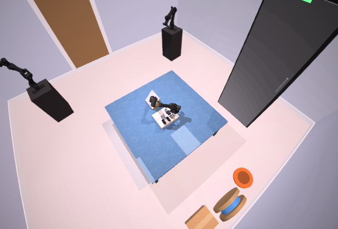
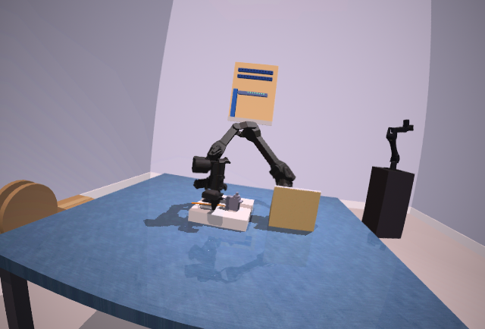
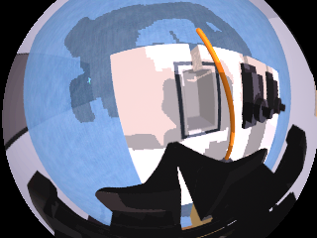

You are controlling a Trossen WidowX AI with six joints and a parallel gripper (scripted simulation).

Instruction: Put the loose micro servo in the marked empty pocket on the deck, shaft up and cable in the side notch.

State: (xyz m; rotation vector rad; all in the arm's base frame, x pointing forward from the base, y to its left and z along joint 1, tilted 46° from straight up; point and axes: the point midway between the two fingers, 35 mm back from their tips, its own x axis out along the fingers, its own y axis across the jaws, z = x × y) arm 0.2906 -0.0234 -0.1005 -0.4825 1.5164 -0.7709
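Observation:
The loose micro servo [image 2: 233,202] is a grey block standing on the white deck [image 2: 235,222] [image 3: 134,94], shaft end up. In the wrist view my fingers hide nearly all of it. Its orange cable [image 3: 229,99] [image 2: 196,203] runs across the deck beside the marked pocket [image 3: 179,99], outside its outline. The pocket is empty, with its side notch [image 3: 197,59] at the top of the wrist view. My gripper [image 2: 214,207] [image 3: 172,146] is shut with nothing between the fingers, low over the deck, close beside the servo. Whether it touches the servo I cannot tell.
Two dark servos [image 3: 249,94] [image 3: 271,89] stand on the deck beyond the cable. A tan, white-topped block [image 2: 294,208] [image 1: 151,95] stands beside the deck, near the arm's base. The deck lies on the blue table [image 1: 131,128] [image 2: 156,274].

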